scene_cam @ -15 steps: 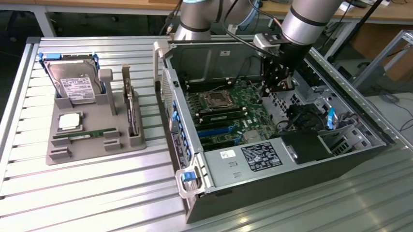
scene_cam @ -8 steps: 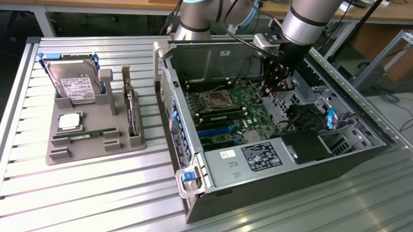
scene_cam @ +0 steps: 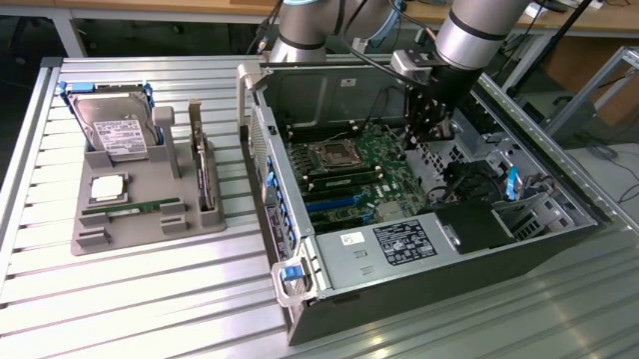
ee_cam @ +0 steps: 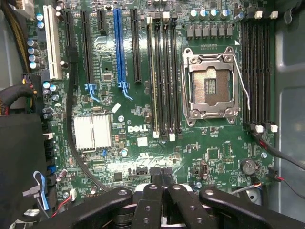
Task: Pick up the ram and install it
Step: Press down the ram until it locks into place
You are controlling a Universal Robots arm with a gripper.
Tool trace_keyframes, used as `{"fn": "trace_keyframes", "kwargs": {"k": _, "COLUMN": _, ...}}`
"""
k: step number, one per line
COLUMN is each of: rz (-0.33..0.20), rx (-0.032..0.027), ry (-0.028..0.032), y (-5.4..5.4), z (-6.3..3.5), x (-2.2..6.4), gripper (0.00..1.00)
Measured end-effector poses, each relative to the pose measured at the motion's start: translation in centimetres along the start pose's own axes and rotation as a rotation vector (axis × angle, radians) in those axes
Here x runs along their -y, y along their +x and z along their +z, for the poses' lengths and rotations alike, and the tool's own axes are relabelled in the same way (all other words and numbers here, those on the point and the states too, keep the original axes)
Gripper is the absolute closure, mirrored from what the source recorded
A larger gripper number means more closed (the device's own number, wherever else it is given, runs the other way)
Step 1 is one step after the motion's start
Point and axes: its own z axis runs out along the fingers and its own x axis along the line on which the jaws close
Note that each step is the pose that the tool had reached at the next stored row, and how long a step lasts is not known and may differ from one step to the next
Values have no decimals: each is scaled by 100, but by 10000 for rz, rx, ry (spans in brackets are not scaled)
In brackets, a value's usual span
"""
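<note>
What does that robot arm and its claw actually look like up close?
The arm is a thick silver-grey tube with rounded joints, and black cables run along it. At its end, a pale grey block leads into a slim black claw. In the wrist view, the claw shows matte black linkage bars with round pivot holes and screws.

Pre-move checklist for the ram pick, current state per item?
1. Gripper free: ok, shut with nothing seen between the fingers.
2. Ram available: ok, standing on edge in the tray.
3. Gripper at the ram: not ok, it hangs over the motherboard inside the case, apart from the tray.
4. Free memory slots: ok, dark slots stand empty beside what looks like an installed stick.
5. Slot latches open: cannot tell.
6. Ram free of neighbours: ok, the expansion card stands apart from it.
</note>
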Motion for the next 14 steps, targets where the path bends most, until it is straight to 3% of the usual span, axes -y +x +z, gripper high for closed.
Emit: {"fn": "trace_keyframes", "kwargs": {"k": 14, "rz": 2074, "rx": -19, "ry": 99, "y": 0, "z": 0, "x": 0, "gripper": 90}}
